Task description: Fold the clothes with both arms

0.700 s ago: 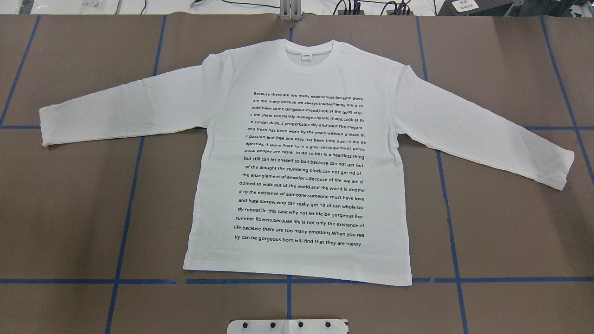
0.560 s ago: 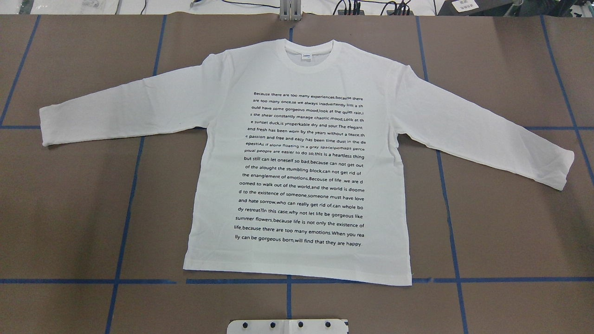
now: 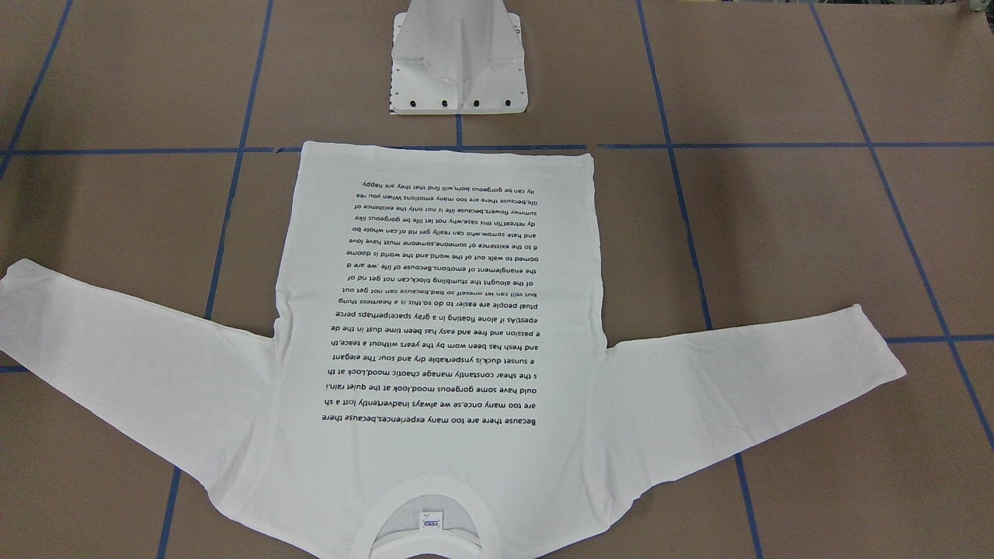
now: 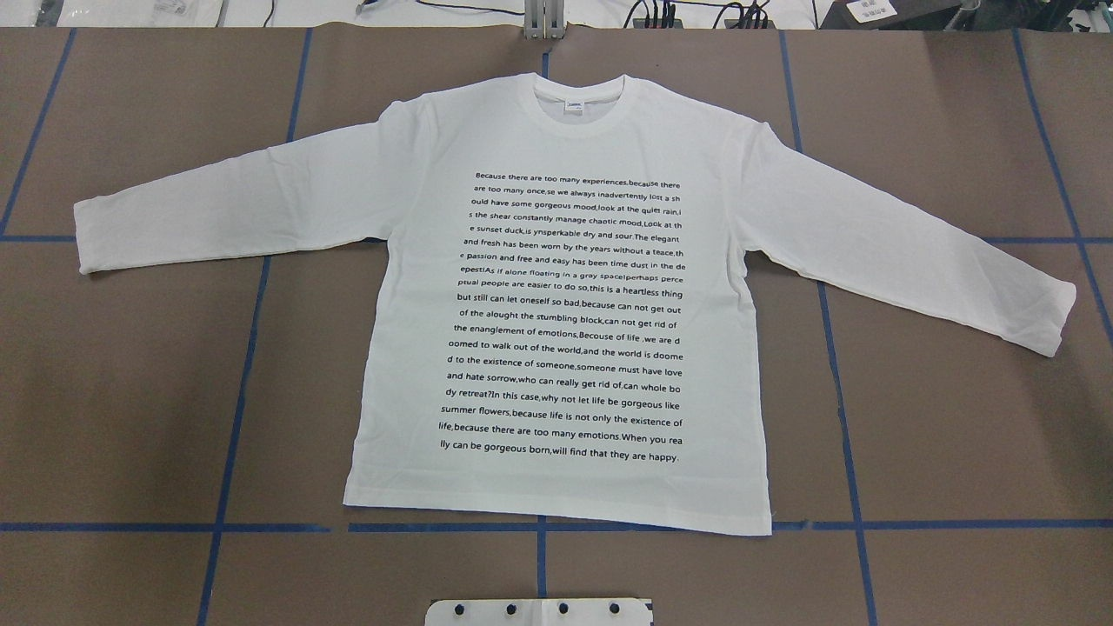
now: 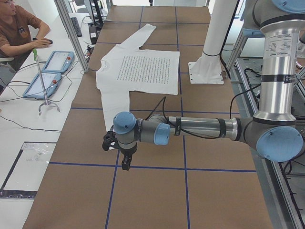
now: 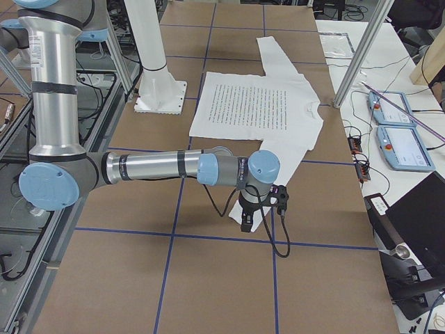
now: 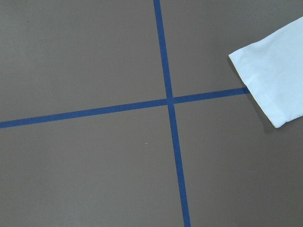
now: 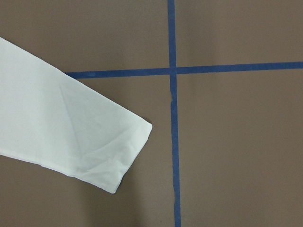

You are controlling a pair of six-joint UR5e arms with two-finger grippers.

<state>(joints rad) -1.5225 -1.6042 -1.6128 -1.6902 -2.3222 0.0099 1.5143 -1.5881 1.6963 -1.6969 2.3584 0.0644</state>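
The white long-sleeved T-shirt (image 4: 565,304) lies flat on the brown table, printed text up, collar at the far side and both sleeves spread out; it also shows in the front view (image 3: 443,310). My left gripper (image 5: 126,163) hangs above the table just past the left cuff (image 7: 274,80). My right gripper (image 6: 246,223) hangs over the end of the right sleeve, whose cuff (image 8: 109,156) shows in the right wrist view. Both grippers show only in the side views, so I cannot tell whether they are open or shut. Neither wrist view shows fingers.
The white pedestal base (image 3: 458,62) stands at the robot's side of the table, beside the shirt's hem. Blue tape lines (image 4: 539,526) grid the brown surface. An operator (image 5: 19,28) sits at a side bench with teach pendants (image 5: 50,71) and a metal post (image 5: 71,33).
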